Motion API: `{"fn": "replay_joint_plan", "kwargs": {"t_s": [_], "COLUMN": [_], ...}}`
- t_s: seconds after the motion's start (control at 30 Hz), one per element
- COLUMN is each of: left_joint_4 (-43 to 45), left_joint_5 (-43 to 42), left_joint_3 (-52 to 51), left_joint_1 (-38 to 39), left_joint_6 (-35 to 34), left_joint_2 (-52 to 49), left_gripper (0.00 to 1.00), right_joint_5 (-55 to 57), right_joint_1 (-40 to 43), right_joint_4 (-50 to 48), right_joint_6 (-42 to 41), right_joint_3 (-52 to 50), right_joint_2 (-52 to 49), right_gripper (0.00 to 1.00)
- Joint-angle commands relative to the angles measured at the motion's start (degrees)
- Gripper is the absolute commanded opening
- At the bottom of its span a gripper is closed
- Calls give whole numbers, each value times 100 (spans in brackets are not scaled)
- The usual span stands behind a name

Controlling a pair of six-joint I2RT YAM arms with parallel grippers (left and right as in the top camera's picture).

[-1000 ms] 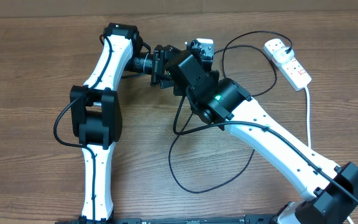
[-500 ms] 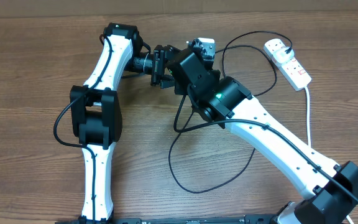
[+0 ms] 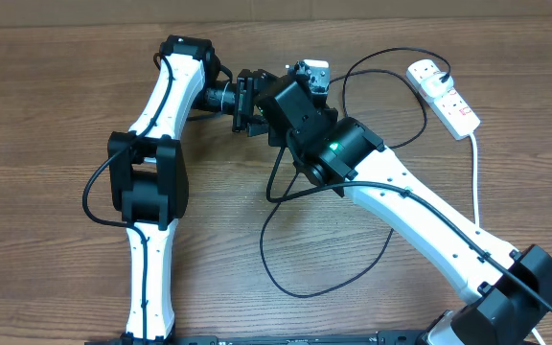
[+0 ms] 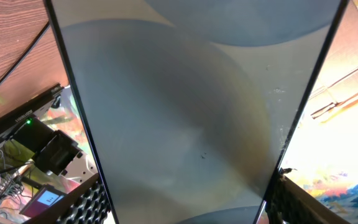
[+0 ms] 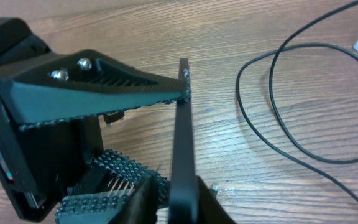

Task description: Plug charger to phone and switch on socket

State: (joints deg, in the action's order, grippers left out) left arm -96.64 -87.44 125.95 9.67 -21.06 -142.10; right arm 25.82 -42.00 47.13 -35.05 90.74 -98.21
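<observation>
The phone fills the left wrist view, with a grey screen and dark edges. My left gripper is shut on its two long edges. In the right wrist view the phone stands edge-on, and my right gripper is closing on its faces at the near end. In the overhead view both grippers meet at the back middle and hide the phone. The black charger cable loops over the table and runs to the white socket at the back right. Its connector tip does not show clearly.
The socket's thick white cord runs down the right side toward the right arm's base. Loops of the black cable lie on the wood just right of the grippers. A dark finger of the left gripper sits above the phone in the right wrist view.
The right arm has shifted very slightly; both grippers stay at the phone at the same spot.
</observation>
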Motion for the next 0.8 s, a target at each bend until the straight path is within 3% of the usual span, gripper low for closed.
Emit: {"fn": "replay_joint_plan", "kwargs": {"t_s": [0.0,0.17,0.4,0.57,0.7,0.77], "left_joint_4": [-22,-22,-22,181,699,844], "left_joint_5": [-260,-258,-258,-243,-223,-199], "left_joint_3": [149,149,149,149,149,149], "left_joint_1": [11,11,11,2,-68,-105], "left_joint_6": [-15,-15,-17,-26,-39,-39], "left_joint_2": [-37,-37,-37,-37,-37,-37], "left_gripper": [63,64,65,68,75,81], "right_joint_5": [28,31,46,328,365,372], "right_joint_1": [24,24,24,26,79,164], "right_joint_4": [-42,-42,-168,-162,-164,-166], "right_joint_6": [-15,-249,-566,-1777,-2658,-3515], "right_joint_3": [149,149,149,151,160,160], "right_joint_2": [-24,-24,-22,-20,-15,-15], "right_gripper": [13,4,4,4,4,4]}}
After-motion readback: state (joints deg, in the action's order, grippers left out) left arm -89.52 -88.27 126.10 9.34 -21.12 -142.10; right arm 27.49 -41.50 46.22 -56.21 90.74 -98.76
